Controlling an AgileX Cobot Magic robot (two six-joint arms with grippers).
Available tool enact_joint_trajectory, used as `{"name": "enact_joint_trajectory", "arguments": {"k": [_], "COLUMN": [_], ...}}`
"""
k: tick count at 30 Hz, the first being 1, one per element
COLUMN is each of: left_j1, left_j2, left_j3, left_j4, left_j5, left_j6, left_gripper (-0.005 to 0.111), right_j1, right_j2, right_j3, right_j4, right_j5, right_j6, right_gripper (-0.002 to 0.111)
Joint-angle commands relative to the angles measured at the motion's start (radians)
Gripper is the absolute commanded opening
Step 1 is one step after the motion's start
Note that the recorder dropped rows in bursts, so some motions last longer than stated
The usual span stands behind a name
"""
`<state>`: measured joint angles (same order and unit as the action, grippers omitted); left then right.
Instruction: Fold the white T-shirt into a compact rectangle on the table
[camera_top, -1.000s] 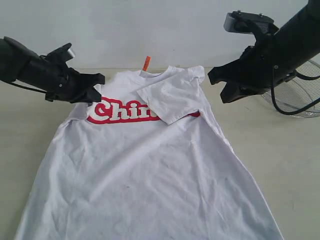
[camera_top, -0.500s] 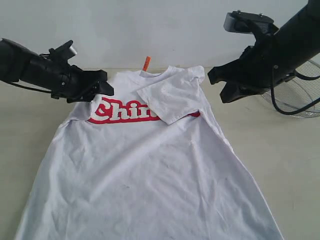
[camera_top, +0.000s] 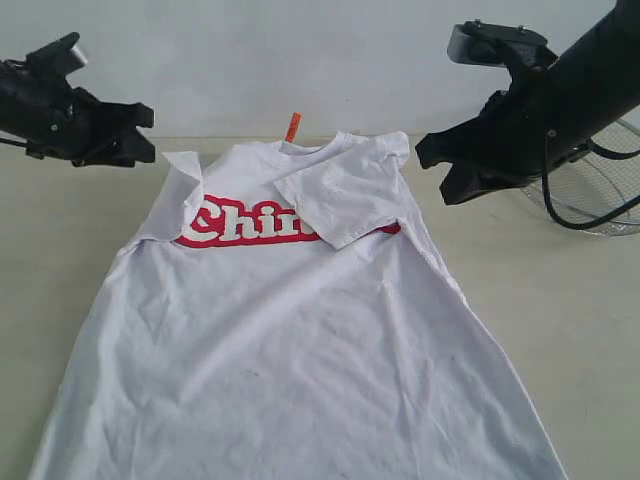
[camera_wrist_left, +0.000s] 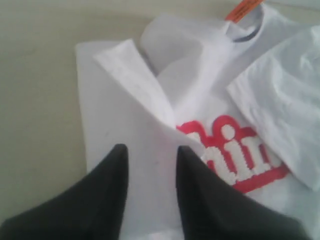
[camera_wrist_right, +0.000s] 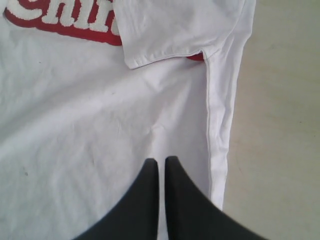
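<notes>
white T-shirt (camera_top: 300, 340): lies front up and creased on the counter (camera_top: 570, 310), collar at the far side, hem running out of the near edge of the exterior view.
lettering (camera_top: 240, 225): white letters outlined in red across the chest, the end covered by a sleeve.
neck tag (camera_top: 293, 127): orange, sticking up at the collar.
sleeve by the right arm (camera_top: 340, 200): folded in flat over the chest.
sleeve by the left arm (camera_top: 183, 185): turned in toward the chest, rumpled, its edge standing up a little.
left arm (camera_top: 60, 110): raised off to the side of the shirt's shoulder, touching nothing; jaws apart with nothing between them.
right arm (camera_top: 540, 110): raised beside the shirt's other shoulder; jaws pressed together and empty, with the shirt's side seam showing below them in the wrist view.
basket (camera_top: 600, 195): round wire mesh, behind the right arm at the edge of the view, apart from the shirt.
</notes>
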<state>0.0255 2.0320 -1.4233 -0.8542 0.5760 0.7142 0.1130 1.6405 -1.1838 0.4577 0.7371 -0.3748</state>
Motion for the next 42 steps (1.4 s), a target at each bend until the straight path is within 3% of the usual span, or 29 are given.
{"name": "enact_joint_trajectory", "arguments": {"k": [1, 8, 18, 22, 26, 34, 42], "left_j1": [-0.007, -0.027, -0.073, -0.108, -0.140, -0.089, -0.037], "left_j2": [0.034, 0.108, 0.227, 0.257, 0.269, 0.265, 0.278], "left_j3": [0.003, -0.014, -0.231, -0.319, -0.347, -0.349, -0.352], "left_j4": [0.066, 0.050, 0.008, -0.004, -0.010, 0.085, 0.146], "left_j5": [-0.017, -0.170, -0.139, -0.058, -0.046, 0.052, 0.001], "left_j6": [-0.048, -0.048, -0.066, -0.091, -0.091, -0.155, -0.207], "left_gripper": [0.013, 0.007, 0.007, 0.007, 0.007, 0.007, 0.007], "right_j1": [-0.003, -0.003, -0.003, -0.003, -0.003, -0.003, -0.003], "right_j2": [-0.012, -0.012, -0.012, -0.012, -0.012, -0.012, -0.012], "right_j3": [0.003, 0.003, 0.003, 0.003, 0.003, 0.003, 0.003], "right_j4": [0.004, 0.004, 0.004, 0.004, 0.004, 0.004, 0.004], "right_j5": [-0.006, -0.003, -0.001, -0.001, -0.001, -0.001, -0.001], "right_j6": [-0.008, -0.008, -0.008, -0.008, -0.008, -0.010, -0.013], "right_gripper": [0.000, 0.000, 0.000, 0.000, 0.000, 0.000, 0.000]}}
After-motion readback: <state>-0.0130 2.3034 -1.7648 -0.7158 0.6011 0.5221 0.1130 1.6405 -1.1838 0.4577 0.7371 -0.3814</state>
